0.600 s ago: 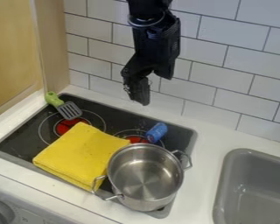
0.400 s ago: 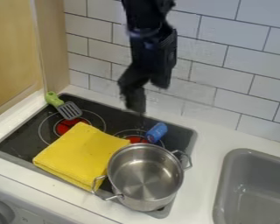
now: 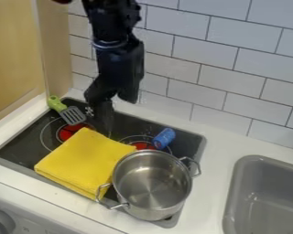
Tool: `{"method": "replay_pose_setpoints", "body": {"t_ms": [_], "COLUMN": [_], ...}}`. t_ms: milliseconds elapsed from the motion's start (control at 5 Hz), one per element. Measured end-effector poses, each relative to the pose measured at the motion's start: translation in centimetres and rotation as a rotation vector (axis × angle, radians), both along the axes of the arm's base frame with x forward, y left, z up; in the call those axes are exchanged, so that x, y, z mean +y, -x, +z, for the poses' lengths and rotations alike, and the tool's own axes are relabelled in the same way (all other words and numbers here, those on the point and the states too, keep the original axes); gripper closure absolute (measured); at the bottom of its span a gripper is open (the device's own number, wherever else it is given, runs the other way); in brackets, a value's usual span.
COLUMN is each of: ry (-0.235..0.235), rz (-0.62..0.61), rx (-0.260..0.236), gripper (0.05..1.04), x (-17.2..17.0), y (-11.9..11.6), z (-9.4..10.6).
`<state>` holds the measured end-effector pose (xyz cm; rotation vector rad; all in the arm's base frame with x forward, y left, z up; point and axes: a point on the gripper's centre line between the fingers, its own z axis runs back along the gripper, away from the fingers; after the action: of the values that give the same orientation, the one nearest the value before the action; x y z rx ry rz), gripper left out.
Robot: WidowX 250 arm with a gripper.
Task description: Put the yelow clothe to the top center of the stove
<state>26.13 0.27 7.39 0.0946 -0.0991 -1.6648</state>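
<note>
The black gripper (image 3: 104,114) hangs over the back left part of the stove, just behind the yellow cloth and to the right of the spatula. The folded yellow cloth (image 3: 86,161) lies on the left and front part of the dark stove (image 3: 132,122), partly covering the burner rings. Its right edge meets the left side of the metal pot.
A steel pot (image 3: 151,185) with two handles stands at the stove's front right. Behind it lies a blue cylinder (image 3: 164,138). A green-handled spatula (image 3: 71,114) rests at the back left corner. A grey sink (image 3: 265,196) is at right, a tiled wall behind.
The gripper has moved left and a little lower, from in front of the wall tiles to over the back left of the stove. The cloth, pot, blue cylinder and spatula have stayed in place.
</note>
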Motion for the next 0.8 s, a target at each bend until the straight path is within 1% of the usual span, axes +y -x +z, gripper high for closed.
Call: {"method": "replay_pose_setpoints", "body": {"t_ms": [200, 400, 800], "ry": [0.008, 0.002, 0.007], "rz": [0.050, 0.040, 0.025], "rx": [0.004, 0.036, 0.089], "gripper": [0.085, 0.085, 0.085], "x": [1.5, 1.8, 1.7], "y": [0.4, 0.6, 1.6], "z": [-0.4, -1.5, -3.9]}}
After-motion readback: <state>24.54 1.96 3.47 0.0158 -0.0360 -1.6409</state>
